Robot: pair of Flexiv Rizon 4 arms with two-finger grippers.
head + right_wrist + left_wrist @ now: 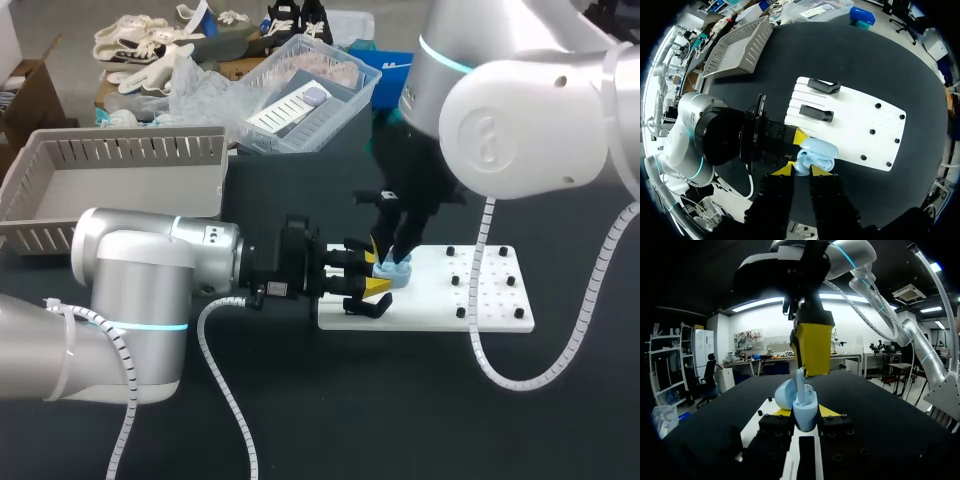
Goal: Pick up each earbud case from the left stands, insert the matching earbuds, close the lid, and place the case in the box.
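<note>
Status: mid-insertion on one case.

The left gripper is closed on the light blue case, one finger on each side. It holds the case upright over the left end of the white board. The lid stands open, tipped back to one side.

The right gripper hangs directly above the case, its fingers narrowed onto a light blue earbud. The stem points up from the mouth of the case and the head end looks partly in. Whether it is fully seated cannot be told, nor whether another earbud already sits inside.

The two black stands on the left part of the board both look bare in the right wrist view. Judgement: no further case is waiting there, so this is probably the last or the only one. The black pegs on the right part carry nothing that shows.

The grey box sits well apart, behind the left arm. No case can be seen in it in the head view.

Done, as judged:
- The case is off its stand.
- The lid is open.
- One earbud has been brought to the case.

Left to do:
- Seat this earbud.
- Add the other earbud if it is missing.
- Close the lid.
- Carry the case to the box.
</note>
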